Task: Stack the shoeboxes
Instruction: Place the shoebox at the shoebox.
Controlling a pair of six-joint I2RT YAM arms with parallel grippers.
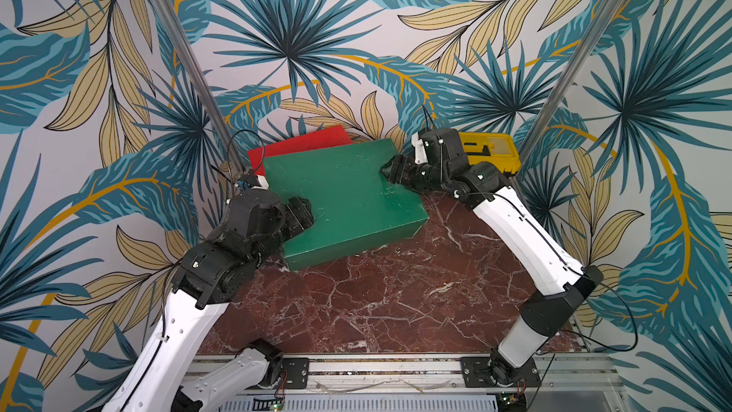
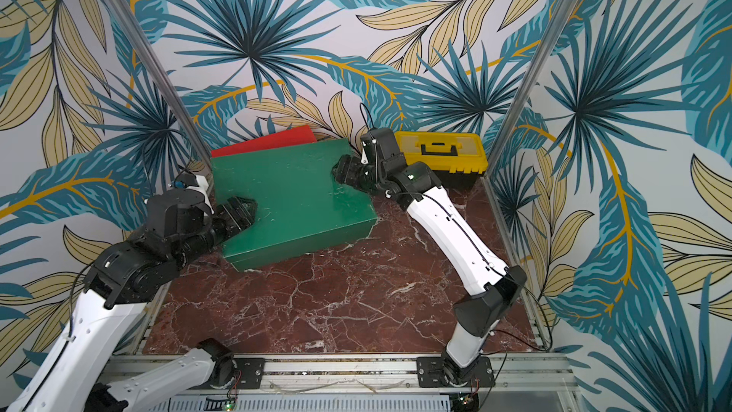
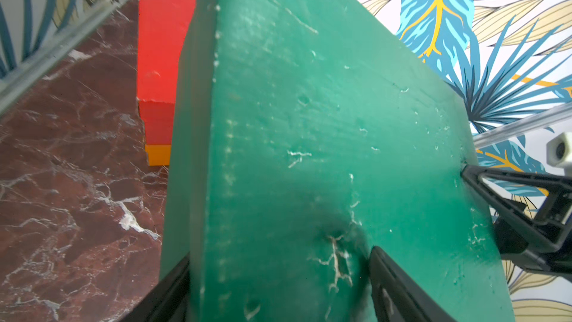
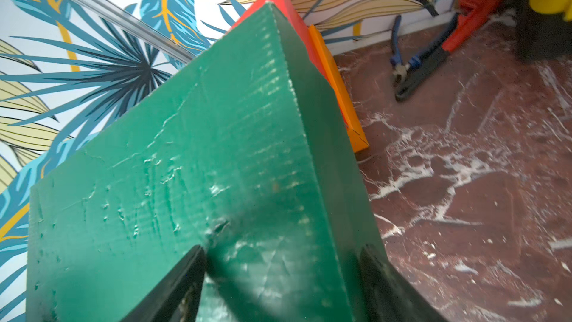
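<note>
The dark green shoebox point(image 1: 348, 192) point(image 2: 293, 192) with its scuffed top hangs tilted above the marble table, gripped from both ends. My left gripper point(image 1: 305, 212) point(image 3: 280, 286) is shut on its left end, one finger on the lid and one below. At the right end my right gripper point(image 1: 390, 172) point(image 4: 283, 280) is shut the same way. Behind it stands the red shoebox point(image 1: 301, 142) point(image 3: 164, 41), resting on the orange shoebox point(image 3: 158, 154) point(image 4: 337, 88). In both top views the green box hides the orange one and much of the red lid.
A yellow-lidded black toolbox point(image 1: 491, 152) point(image 2: 439, 150) stands at the back right, just behind the right arm. Blue-handled pliers point(image 4: 397, 57) and a red pipe wrench point(image 4: 464, 23) lie by the back wall. Metal posts point(image 1: 198, 65) flank the marble table point(image 1: 396, 291).
</note>
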